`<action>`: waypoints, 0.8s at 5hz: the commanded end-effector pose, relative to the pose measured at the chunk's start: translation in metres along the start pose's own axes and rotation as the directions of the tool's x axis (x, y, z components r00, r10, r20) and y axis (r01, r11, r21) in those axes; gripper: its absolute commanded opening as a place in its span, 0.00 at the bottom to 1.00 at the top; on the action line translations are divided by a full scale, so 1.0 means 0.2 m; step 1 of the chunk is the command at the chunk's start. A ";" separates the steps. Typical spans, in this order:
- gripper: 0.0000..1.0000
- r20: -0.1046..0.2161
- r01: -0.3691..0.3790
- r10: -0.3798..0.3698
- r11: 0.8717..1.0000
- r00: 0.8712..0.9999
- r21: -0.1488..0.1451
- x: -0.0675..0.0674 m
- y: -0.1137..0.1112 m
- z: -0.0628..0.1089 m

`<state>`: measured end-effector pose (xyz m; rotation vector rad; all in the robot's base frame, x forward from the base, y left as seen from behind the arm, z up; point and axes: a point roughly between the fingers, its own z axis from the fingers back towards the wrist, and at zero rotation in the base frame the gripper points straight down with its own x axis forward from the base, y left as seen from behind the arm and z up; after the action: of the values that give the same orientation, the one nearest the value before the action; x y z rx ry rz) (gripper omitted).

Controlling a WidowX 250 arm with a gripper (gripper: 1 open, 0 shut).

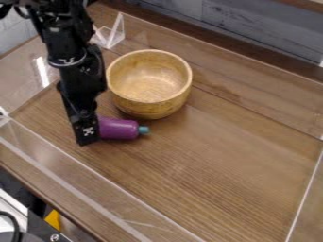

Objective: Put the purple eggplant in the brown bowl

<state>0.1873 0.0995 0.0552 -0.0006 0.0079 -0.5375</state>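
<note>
The purple eggplant (123, 129) lies on its side on the wooden table, its teal stem tip pointing right. It is just in front of the brown bowl (150, 83), outside it. The bowl stands upright with nothing inside. My black gripper (86, 130) points straight down at the eggplant's left end. Its near finger (85, 127), marked in white, covers that end and reaches almost to the table. The jaws look spread, and the far finger is hidden behind the eggplant. Whether they touch the eggplant I cannot tell.
A clear plastic wall (38, 151) runs along the left and front of the wooden table (228, 161). A small clear stand (113, 33) sits behind the arm at the back left. Open wood lies to the right of the bowl.
</note>
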 end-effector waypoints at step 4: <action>1.00 0.036 0.008 -0.009 1.000 0.999 0.022 -0.03 0.05 -0.11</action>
<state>0.1820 0.1097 0.0271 -0.0118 -0.0130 -0.5409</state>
